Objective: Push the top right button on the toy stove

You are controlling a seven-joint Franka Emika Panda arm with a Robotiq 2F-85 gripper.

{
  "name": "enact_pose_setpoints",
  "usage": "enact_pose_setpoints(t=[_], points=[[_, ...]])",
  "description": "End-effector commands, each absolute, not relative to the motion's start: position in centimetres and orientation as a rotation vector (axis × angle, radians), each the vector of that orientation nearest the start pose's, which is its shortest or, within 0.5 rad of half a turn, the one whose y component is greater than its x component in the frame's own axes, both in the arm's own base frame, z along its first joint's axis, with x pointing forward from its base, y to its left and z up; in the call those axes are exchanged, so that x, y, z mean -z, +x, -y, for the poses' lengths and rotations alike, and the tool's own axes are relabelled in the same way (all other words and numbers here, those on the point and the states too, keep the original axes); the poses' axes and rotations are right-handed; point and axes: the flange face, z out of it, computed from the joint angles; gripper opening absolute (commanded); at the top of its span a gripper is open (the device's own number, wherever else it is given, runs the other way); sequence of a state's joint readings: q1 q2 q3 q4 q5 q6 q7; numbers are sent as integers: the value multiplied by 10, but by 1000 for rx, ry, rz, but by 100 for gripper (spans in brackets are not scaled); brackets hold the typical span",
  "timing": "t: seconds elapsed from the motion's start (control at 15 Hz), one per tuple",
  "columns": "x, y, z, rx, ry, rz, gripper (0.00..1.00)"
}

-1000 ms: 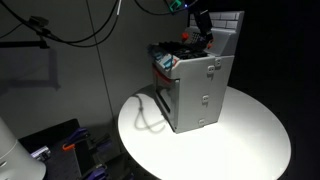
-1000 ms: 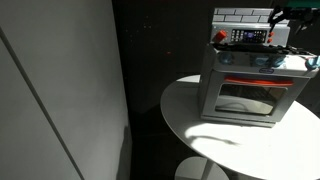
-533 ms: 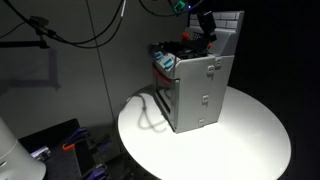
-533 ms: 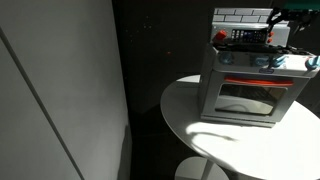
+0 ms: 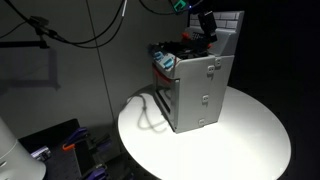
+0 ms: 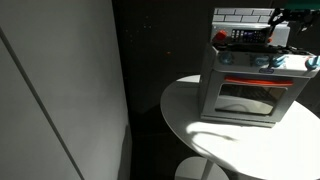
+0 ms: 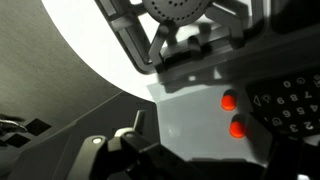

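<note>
The toy stove (image 5: 198,88) stands on a round white table (image 5: 240,135); it is grey, with a white tiled back wall (image 6: 240,15) and an oven door (image 6: 248,97). My gripper (image 5: 206,26) hangs just above the stove top near the back wall, and it also shows in an exterior view (image 6: 281,20). In the wrist view I look down on a black burner (image 7: 180,10), the grey top, two red buttons (image 7: 229,101) and a black panel (image 7: 292,100). One dark finger (image 7: 128,135) shows at lower left. The jaws are fully open.
Black cables (image 5: 90,30) hang at the back. A dark cart with gear (image 5: 60,145) stands beside the table. A pale wall panel (image 6: 60,90) fills one side. The surroundings are dark.
The gripper has sunk a little toward the stove top since one second ago. It has held still over the last half second.
</note>
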State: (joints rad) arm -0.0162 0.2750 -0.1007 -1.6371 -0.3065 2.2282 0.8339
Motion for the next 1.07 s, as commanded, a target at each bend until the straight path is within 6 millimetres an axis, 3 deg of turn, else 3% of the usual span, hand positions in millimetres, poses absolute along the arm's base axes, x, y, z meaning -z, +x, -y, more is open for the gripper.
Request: enact_pose_setpoints(t=[0.0, 1.0], points=[[-498, 675, 83, 636, -2979, -1293, 100], [-494, 686, 90, 649, -2981, -1318, 100]])
